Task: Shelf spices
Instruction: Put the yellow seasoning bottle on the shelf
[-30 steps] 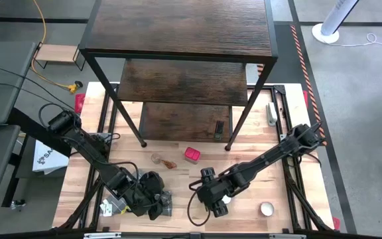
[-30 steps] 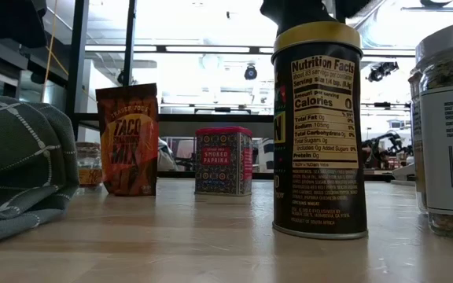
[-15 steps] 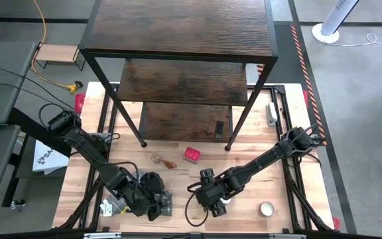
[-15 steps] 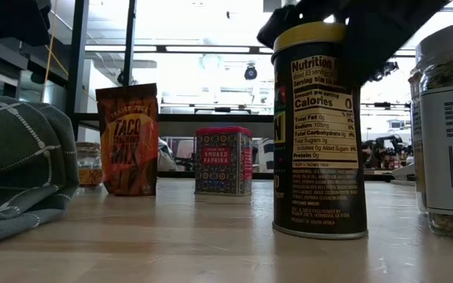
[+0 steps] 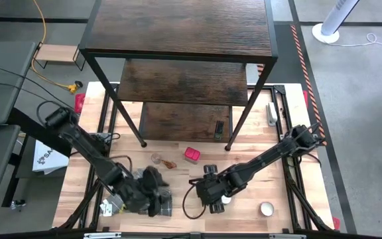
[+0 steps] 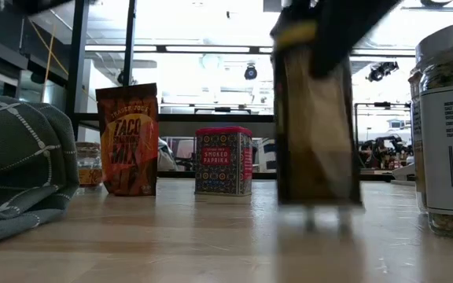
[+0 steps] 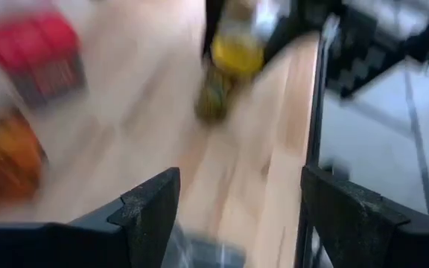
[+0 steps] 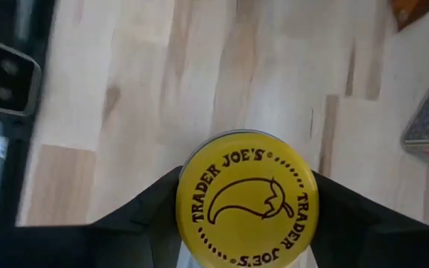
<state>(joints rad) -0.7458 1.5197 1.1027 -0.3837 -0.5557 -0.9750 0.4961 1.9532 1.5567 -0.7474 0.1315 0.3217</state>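
My right gripper [image 8: 246,223] is shut on a dark spice jar with a yellow lid [image 8: 246,197], near the table's front middle [image 6: 317,118]. My left gripper [image 7: 237,193] hangs open and empty over the grey checked cloth [image 5: 159,202] at the near left. A red tin [image 5: 191,155], an orange taco-mix packet [image 6: 127,140] and a small glass jar [image 5: 156,159] stand on the table before the dark wood shelf [image 5: 184,79]. A white-lidded jar [image 5: 266,209] stands near the front right. My right gripper pinches the jar at its top, one finger [image 8: 151,205] on each side of the yellow lid's rim [image 8: 185,195]. The fingers come from above, slanting down. The jar stays upright; in the low view its base [image 6: 317,203] is blurred and just above the tabletop.
The shelf's black frame legs [image 5: 141,139] stand on the table's far half. A small dark item [image 5: 219,128] sits on the lowest board. The cloth bulges at the left of the low view [image 6: 18,169]. Bare wood lies between the jars and the table's front edge.
My right gripper has come down over the yellow-lidded jar and shut on its top. The jar, which stood on the table, is now blurred with its base slightly higher. My left gripper has risen a little above the cloth and rolled.
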